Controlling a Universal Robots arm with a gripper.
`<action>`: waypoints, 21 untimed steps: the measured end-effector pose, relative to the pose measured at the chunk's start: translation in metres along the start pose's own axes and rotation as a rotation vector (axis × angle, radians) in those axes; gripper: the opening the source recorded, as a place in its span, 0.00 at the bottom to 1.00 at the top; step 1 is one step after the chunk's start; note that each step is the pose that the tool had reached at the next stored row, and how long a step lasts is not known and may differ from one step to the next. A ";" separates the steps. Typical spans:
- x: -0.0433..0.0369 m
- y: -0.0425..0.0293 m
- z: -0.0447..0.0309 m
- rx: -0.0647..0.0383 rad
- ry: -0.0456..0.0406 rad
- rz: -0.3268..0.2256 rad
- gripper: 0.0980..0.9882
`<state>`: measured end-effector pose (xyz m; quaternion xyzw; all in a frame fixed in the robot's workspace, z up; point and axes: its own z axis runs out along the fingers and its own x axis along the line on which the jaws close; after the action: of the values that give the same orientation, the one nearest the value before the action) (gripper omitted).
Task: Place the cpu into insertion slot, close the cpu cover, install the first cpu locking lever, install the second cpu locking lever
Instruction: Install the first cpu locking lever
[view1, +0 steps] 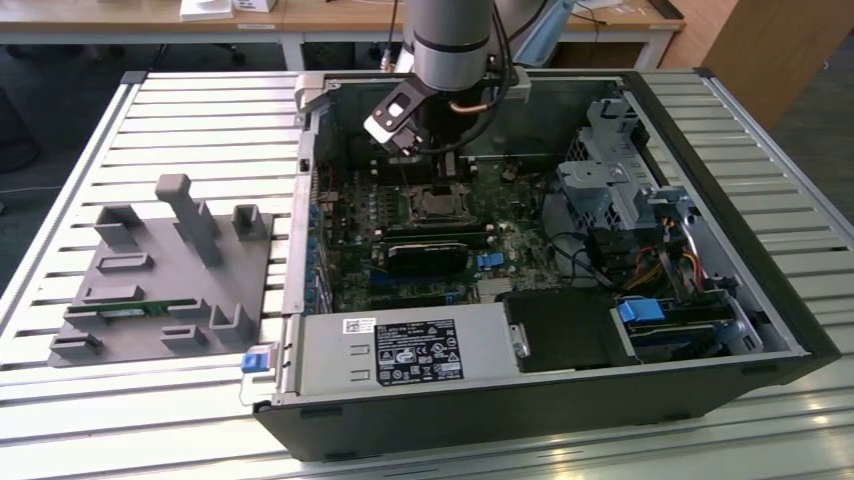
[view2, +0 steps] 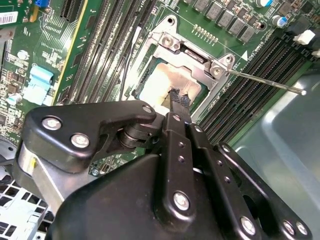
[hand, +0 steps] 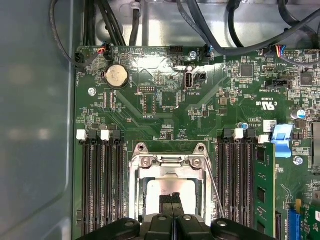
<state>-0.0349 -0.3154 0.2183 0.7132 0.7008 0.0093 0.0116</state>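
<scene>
The cpu (view2: 159, 86) (hand: 161, 189) lies in the insertion slot (view1: 434, 205), its dull tan top showing through the cut-out of the cpu cover (view2: 192, 56) (hand: 170, 166). The silvery cover lies down flat around the chip. My gripper (view2: 178, 98) (hand: 172, 201) (view1: 430, 175) is shut, its black fingertips pressed together right over the chip's top, at or just above its surface. A thin metal locking lever (view2: 265, 82) (hand: 215, 192) sticks out free from one corner of the socket, unlatched.
Long black memory slots (hand: 102, 185) flank the socket, with one memory stick (hand: 262, 190) fitted. The case's grey wall (hand: 35, 125) is close beside the board. A black card (view1: 427, 250), power supply (view1: 394, 350), drive cage (view1: 614, 180) and a grey fixture (view1: 160, 270) outside the case.
</scene>
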 end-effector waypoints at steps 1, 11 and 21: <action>0.0000 0.0000 -0.0002 0.000 0.0001 0.000 0.01; 0.0002 -0.0003 -0.0013 0.000 -0.0001 0.000 0.01; 0.0004 -0.0018 -0.0021 -0.001 -0.0002 0.000 0.01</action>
<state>-0.0368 -0.3150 0.2204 0.7132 0.7007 0.0094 0.0119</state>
